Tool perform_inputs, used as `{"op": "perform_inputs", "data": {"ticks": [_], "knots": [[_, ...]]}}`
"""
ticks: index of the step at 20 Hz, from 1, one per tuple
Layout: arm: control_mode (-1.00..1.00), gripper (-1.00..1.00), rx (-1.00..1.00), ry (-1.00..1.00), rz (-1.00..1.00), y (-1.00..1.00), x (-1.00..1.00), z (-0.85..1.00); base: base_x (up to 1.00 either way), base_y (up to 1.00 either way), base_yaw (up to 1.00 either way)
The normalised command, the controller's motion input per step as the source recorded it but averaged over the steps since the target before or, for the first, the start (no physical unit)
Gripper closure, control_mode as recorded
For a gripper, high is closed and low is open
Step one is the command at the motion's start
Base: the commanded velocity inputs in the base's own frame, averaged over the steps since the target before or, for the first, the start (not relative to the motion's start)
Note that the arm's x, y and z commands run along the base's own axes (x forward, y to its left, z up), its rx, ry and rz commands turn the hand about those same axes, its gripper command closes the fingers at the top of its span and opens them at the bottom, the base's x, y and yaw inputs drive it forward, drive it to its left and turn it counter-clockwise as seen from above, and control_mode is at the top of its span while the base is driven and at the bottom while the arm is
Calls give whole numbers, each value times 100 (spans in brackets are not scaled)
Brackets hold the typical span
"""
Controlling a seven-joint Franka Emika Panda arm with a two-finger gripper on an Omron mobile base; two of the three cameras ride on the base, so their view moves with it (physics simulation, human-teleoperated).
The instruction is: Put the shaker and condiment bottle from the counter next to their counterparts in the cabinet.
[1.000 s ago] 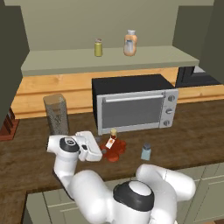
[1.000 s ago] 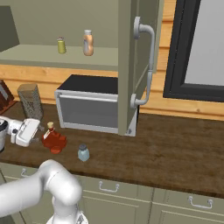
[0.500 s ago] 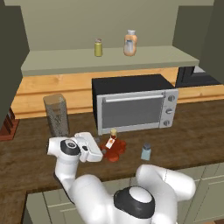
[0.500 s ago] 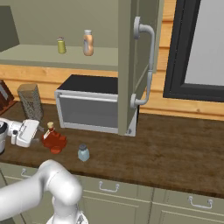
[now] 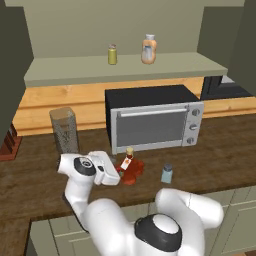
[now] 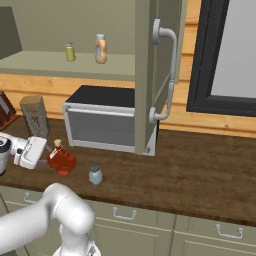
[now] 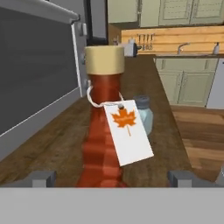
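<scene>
The gripper (image 7: 111, 177) stands wide open astride the condiment bottle (image 7: 104, 131), free counter (image 7: 57, 148) showing either side.

the white jointed arm with dark joints rises from its rounded base, bends at a low elbow and reaches forward just above the desk level. its wrist is turned so the white two-finger tool (image 5: 116, 172) points sideways, roughly level. the tool stands wide open (in the hand view both small dark fingertips (image 7: 41, 178) sit far apart near the bottom corners), gripping nothing.
</scene>
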Motion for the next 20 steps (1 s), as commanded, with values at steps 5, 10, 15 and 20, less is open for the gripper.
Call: {"op": "perform_inputs", "data": {"ticks": [5,10,15,20], "knots": [[-100,-100,16,1,0,-51,0,-6,0,0,0],[-100,100,7,7,0,-9,0,-20,0,0,0],[-100,100,4,9,4,0,13,-5,0,0,0],[-100,100,-3,0,49,0,-17,43,0,0,0]]}}
